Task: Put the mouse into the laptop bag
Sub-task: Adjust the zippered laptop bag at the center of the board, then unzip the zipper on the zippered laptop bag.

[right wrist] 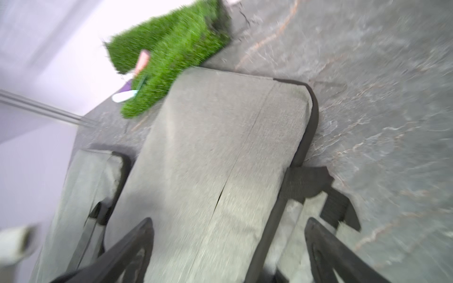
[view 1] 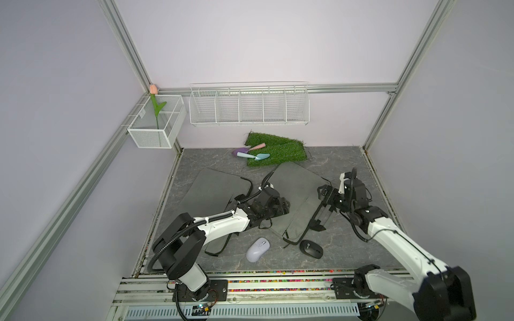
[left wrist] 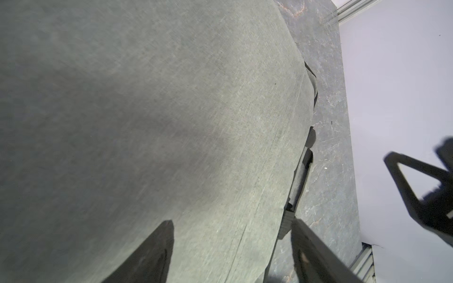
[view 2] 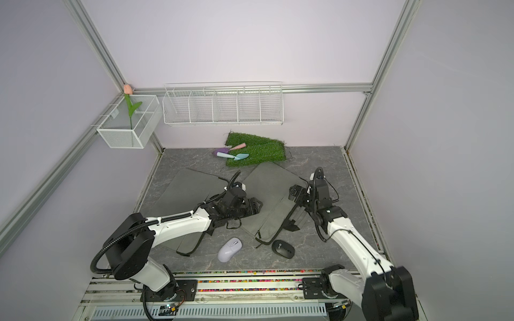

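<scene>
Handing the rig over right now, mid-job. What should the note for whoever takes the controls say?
Left gripper: jaws open, empty, over the right laptop bag.
Right gripper: jaws open, empty, at that bag's edge by its black strap.
Things: white mouse and black mouse both lie on the table in front of the bags; the left laptop bag lies flat alongside.
Done: no mouse bagged or picked up.
Left: open a bag, grasp a mouse, put it in.

grey marbled tabletop, near to far
white plastic mouse left of black oval mouse; behind them left grey fabric laptop bag beside right grey fabric laptop bag; green turf mat farthest.
</scene>
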`<state>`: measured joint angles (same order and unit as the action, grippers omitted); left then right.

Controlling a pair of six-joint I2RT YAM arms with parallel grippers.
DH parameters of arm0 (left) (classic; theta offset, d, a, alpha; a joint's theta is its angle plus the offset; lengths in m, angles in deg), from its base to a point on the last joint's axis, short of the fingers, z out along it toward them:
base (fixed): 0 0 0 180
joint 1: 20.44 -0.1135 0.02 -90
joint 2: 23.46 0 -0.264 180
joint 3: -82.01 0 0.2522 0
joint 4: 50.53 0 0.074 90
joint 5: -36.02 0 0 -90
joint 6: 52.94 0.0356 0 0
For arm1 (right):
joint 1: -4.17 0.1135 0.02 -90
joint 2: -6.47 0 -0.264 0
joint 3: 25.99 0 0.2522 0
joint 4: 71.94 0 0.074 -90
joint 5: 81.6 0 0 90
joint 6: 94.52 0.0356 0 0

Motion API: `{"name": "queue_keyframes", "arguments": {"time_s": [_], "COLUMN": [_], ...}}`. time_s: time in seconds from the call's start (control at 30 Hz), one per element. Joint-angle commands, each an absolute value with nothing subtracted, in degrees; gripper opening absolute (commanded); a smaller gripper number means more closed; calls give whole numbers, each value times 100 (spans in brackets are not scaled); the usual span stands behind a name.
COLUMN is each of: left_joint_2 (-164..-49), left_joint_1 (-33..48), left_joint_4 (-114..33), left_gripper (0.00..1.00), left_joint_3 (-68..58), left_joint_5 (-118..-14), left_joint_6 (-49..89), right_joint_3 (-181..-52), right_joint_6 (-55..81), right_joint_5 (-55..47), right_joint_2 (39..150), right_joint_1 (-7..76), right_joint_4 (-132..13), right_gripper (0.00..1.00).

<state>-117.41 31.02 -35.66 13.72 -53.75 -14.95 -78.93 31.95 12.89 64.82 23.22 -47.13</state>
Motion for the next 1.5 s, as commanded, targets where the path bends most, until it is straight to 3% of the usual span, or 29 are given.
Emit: {"name": "queue_keyframes", "arguments": {"time_s": [0.0, 0.1, 0.27, 0.43, 0.5, 0.7, 0.77, 0.97, 1.07, 1.47], "left_joint_2": [-12073, -12325, -12650, -13278, -13528, -13388, -13020, -11408, -10684, -8816], "left_joint_1": [3119, 3117, 3116, 3105, 3102, 3101, 3104, 3096, 3095, 3096], "left_joint_4": [-3729, -3929, -3956, -4160, -4392, -4872, -4646, -4764, -4614, -4400], "left_gripper": [70, 65, 41, 20, 12, 8, 16, 57, 71, 76], "left_joint_3": [1116, 1043, 961, 789, 797, 1396, 1605, 2747, 3162, 4298], "left_joint_5": [-5363, -5376, -5295, -5394, -5561, -5457, -5228, -4885, -4750, -4502], "left_joint_6": [-1567, -1602, -1703, -1721, -1808, -2204, -2278, -2657, -2743, -3189], "right_joint_3": [-7546, -7166, -6785, -7016, -7163, -7367, -7415, -7837, -7955, -8087], "right_joint_6": [3375, 3722, 4405, 5014, 5311, 6067, 6237, 6537, 6898, 7675], "right_joint_5": [2112, 2357, 3257, 4318, 4614, 4940, 5116, 5014, 5153, 5426], "right_joint_2": [5823, 5246, 4947, 5781, 6318, 7508, 7718, 8727, 9018, 9376], "right_joint_1": [3023, 3838, 5476, 7284, 7761, 8588, 8778, 8987, 9041, 9068], "right_joint_4": [-3721, -3676, -3684, -3773, -3827, -4052, -4060, -4341, -4183, -3650], "right_gripper": [95, 92, 90, 87, 81, 75, 75, 70, 66, 62]}}
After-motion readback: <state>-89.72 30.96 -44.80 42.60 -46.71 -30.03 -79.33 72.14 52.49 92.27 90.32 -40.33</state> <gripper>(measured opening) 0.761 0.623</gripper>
